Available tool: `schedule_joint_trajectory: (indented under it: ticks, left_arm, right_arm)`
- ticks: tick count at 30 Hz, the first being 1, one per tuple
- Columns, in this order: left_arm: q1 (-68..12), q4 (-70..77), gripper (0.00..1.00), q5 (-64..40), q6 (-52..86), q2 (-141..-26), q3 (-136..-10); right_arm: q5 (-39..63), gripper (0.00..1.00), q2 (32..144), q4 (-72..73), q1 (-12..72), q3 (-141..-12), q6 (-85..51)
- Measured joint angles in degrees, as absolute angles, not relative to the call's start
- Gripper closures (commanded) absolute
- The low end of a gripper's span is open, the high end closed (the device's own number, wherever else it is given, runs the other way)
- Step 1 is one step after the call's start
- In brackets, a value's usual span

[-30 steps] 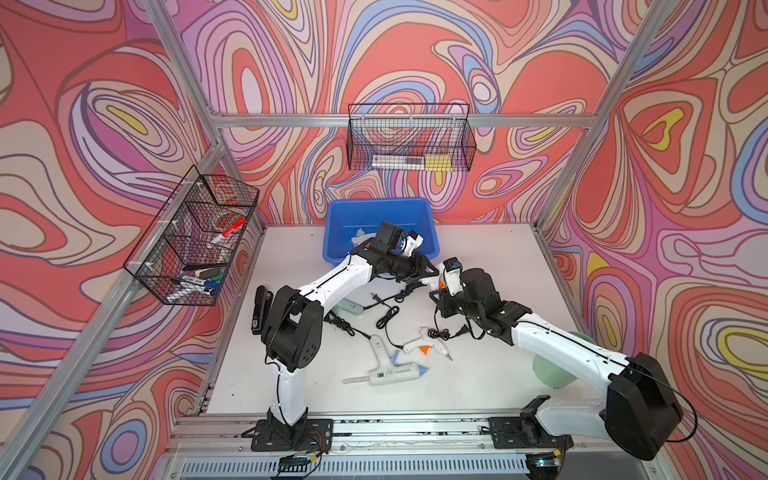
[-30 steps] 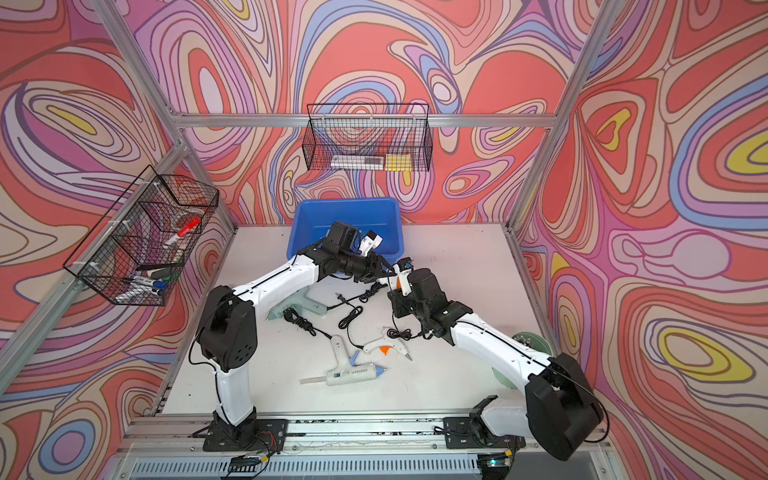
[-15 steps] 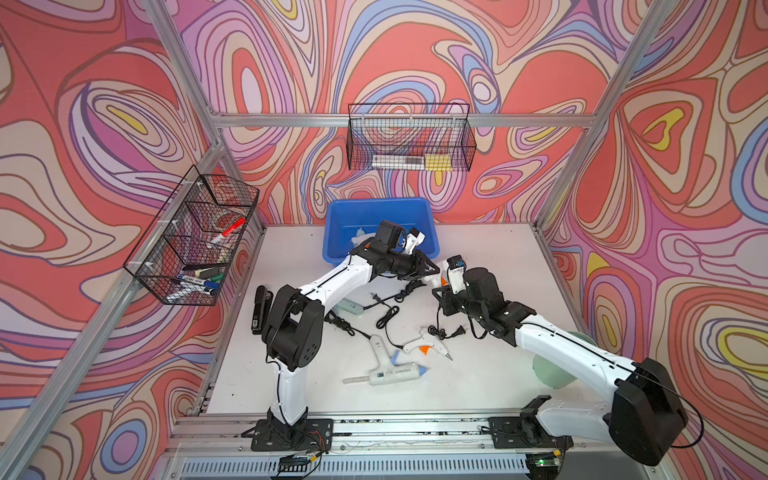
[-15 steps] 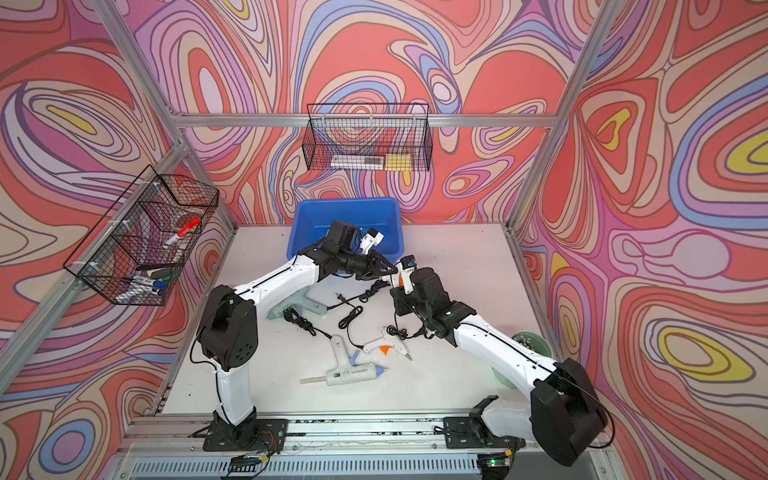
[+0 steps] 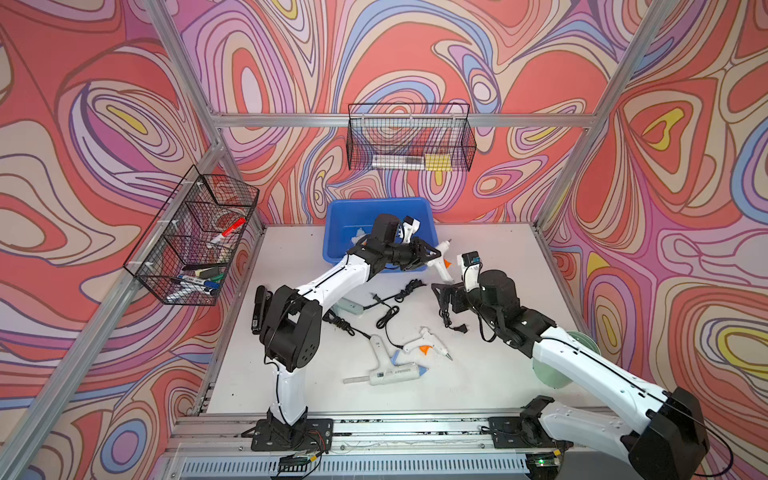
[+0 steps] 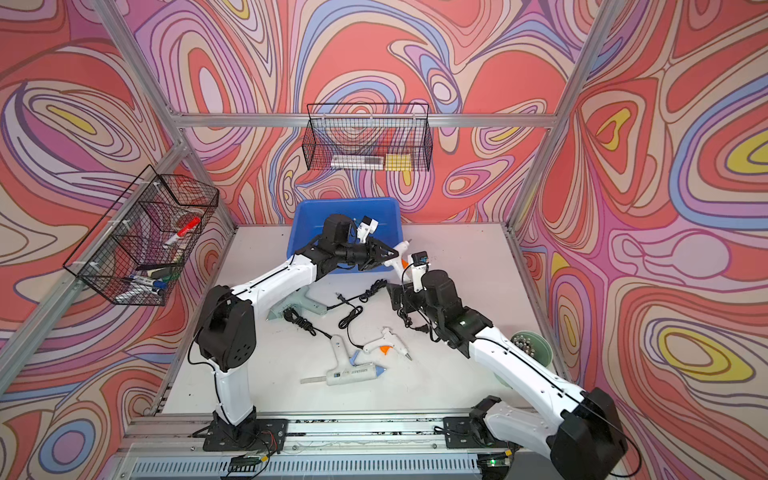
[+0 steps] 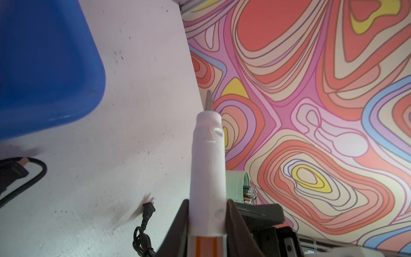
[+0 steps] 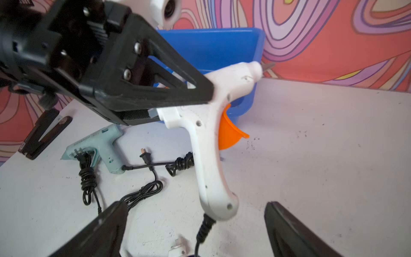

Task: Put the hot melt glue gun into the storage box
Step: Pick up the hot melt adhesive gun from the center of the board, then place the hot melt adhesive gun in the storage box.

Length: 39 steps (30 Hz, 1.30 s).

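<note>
Left gripper (image 5: 428, 255): jaws clamped on the rear of the barrel of the hot melt glue gun (image 5: 441, 255), a white gun with an orange trigger. The left wrist view confirms both fingers pressed against the barrel (image 7: 206, 166).

Position of gun: held off the table (image 5: 498, 257), just outside the near right corner of the storage box (image 5: 374, 203). The nozzle points away from the box toward the right wall and the handle hangs down. Its black cord trails from the butt to the table.

Right gripper (image 8: 195, 204): jaws wide apart, holding nothing. The gun's butt shows between the fingers without contact.

Box edges: the left forearm crosses above the near rim. The far and left rims are unobstructed in both top views. A pale item lies inside, partly hidden.

Table: open surface to the right of the box. In the centre lie a pale green glue gun (image 8: 97, 144), a large white glue gun (image 5: 390, 368), a small white glue gun (image 5: 424, 345) and loose cords.
</note>
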<state>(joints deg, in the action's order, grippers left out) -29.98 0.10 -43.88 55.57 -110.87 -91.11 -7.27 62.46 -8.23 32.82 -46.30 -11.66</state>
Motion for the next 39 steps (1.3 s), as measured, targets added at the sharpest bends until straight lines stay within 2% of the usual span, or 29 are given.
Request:
schedule_joint_trajectory:
  ticks: [12,21,31,39]
  left_arm:
    - [-21.65,15.94,1.0,-35.07,68.64,-110.04,-92.62]
    - [-17.04,27.51,1.0,-28.6,79.59,-111.28,-94.24]
    - [-13.17,27.14,1.0,-17.96,77.19,-111.9,-93.95]
    - [-13.28,27.86,1.0,-16.01,76.05,-115.9,-91.92]
  right_arm:
    - [-21.78,0.02,51.96,-8.25,32.82,-43.38,-15.29]
    - [-22.65,0.02,55.31,-8.25,32.82,-43.38,-16.21]
    - [-22.04,0.02,55.77,-8.27,32.82,-43.38,-16.43]
    - [-22.04,0.02,56.12,-8.29,32.82,-43.38,-17.23]
